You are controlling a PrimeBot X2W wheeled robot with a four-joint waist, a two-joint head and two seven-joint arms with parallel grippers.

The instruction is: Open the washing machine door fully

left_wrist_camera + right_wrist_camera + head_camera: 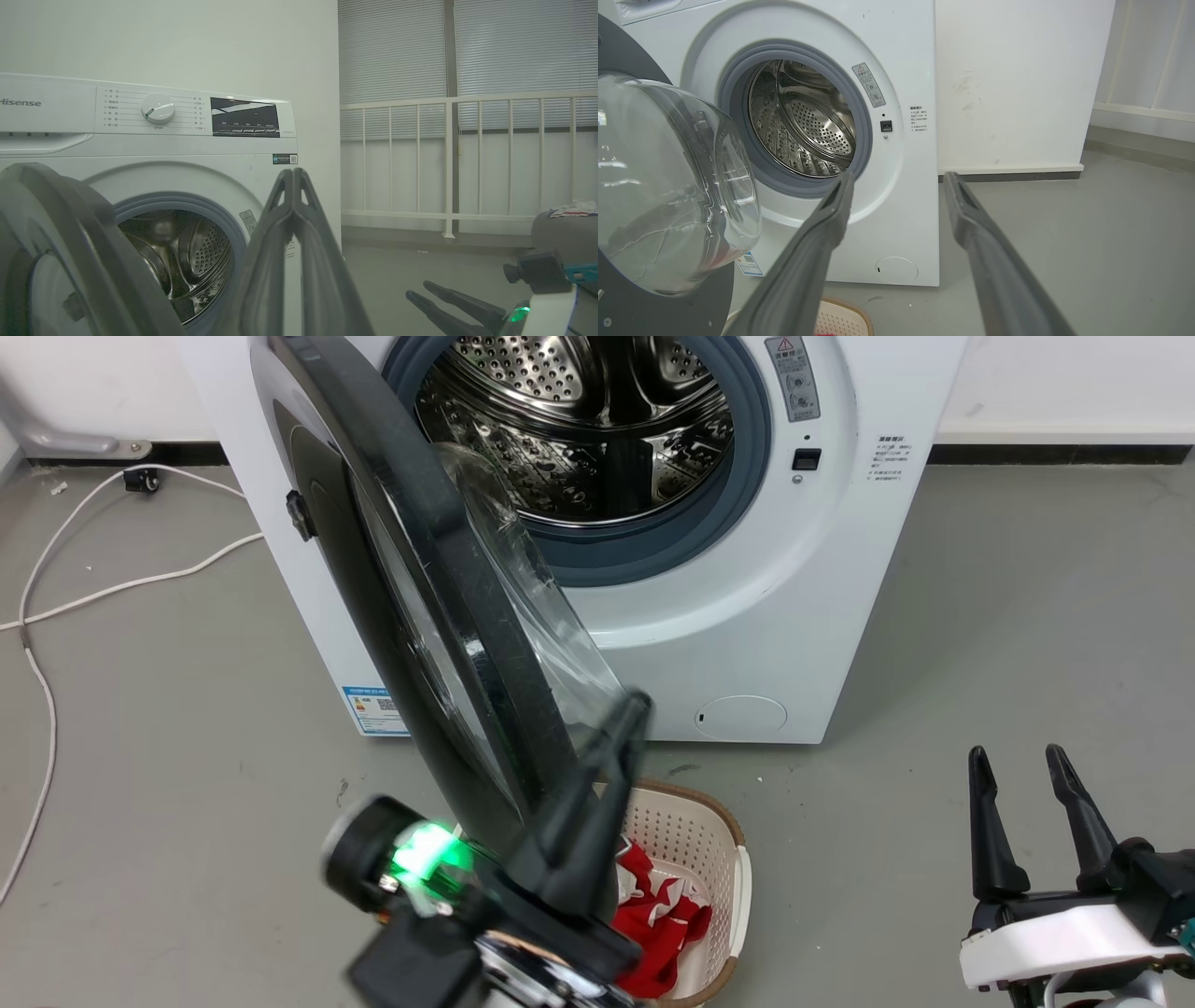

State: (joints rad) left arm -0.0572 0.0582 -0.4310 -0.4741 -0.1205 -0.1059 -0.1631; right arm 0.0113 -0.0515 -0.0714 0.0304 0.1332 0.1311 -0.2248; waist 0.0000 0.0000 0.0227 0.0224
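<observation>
The washing machine door (pixel 448 569), black-rimmed with a bulging clear glass bowl, stands swung out from the white machine (pixel 822 569) and shows nearly edge-on in the head view. My left gripper (pixel 635 702) is shut with nothing in it; its fingers lie along the door's inner side beside the glass, and whether they touch is unclear. In the left wrist view the shut left gripper (pixel 293 173) rises right of the door (pixel 70 224). My right gripper (pixel 1016 756) stands open at the lower right, well away from the door. The right wrist view shows the open right gripper (pixel 899 177) and the door's glass bowl (pixel 668 186).
The steel drum opening (pixel 597 429) with its grey rubber ring is uncovered. A white laundry basket (pixel 695 821) holding red cloth (pixel 658 915) sits on the floor under the door. A white cable (pixel 56 607) trails over the grey floor at the left. A white railing (pixel 467 154) stands to the machine's right.
</observation>
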